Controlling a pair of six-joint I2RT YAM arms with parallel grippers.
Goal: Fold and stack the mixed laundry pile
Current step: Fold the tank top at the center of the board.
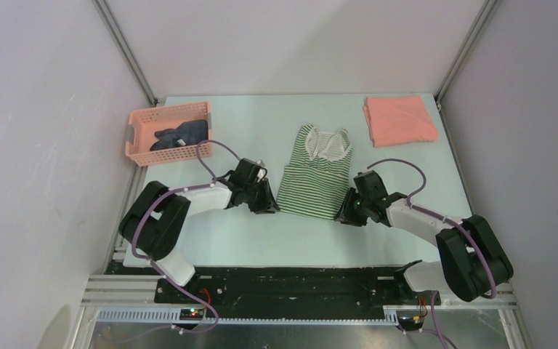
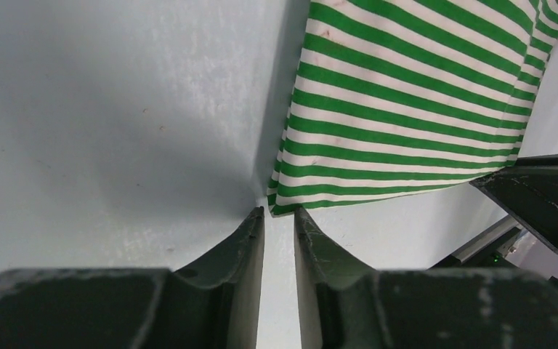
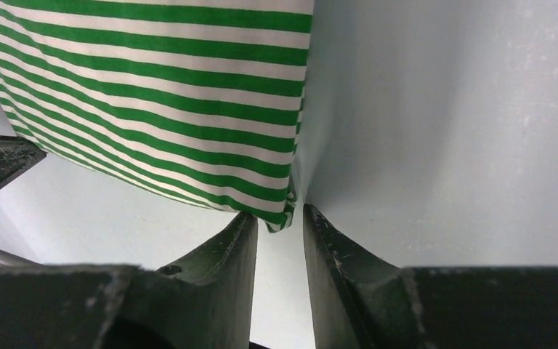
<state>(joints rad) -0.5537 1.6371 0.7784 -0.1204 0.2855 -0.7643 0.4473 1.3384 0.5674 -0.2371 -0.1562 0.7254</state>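
In the overhead view, the green-and-white striped cloth garment (image 1: 314, 178) lies partly folded at the middle of the pale table (image 1: 247, 243), its neck end away from the arms and its folded edge toward them. The left gripper (image 1: 267, 206) sits low at the folded edge's left corner and the right gripper (image 1: 346, 214) at the folded edge's right corner, both arms reaching inward. From this height the jaws cannot be read. A salmon-pink shirt (image 1: 399, 120), folded into a rectangle, rests at the far right corner of the table, well apart from the striped piece. At the far left stands a rigid pink plastic lattice basket (image 1: 167, 111), and a dark navy-grey garment (image 1: 182, 134) lies crumpled inside it.

The left wrist view shows the left gripper (image 2: 280, 214) with its two dark fingers (image 2: 251, 240) drawn close, a narrow slit between them through which the table shows. The corner of the striped garment (image 2: 407, 109) lies just at the fingertips, not clamped. A dark part of the other arm enters at the right edge.

In the right wrist view, the right gripper (image 3: 277, 218) has a slightly wider gap. The folded corner of the striped garment (image 3: 152, 94) sits at the mouth between the two tips, with the fingers (image 3: 334, 262) not pressed shut on it.
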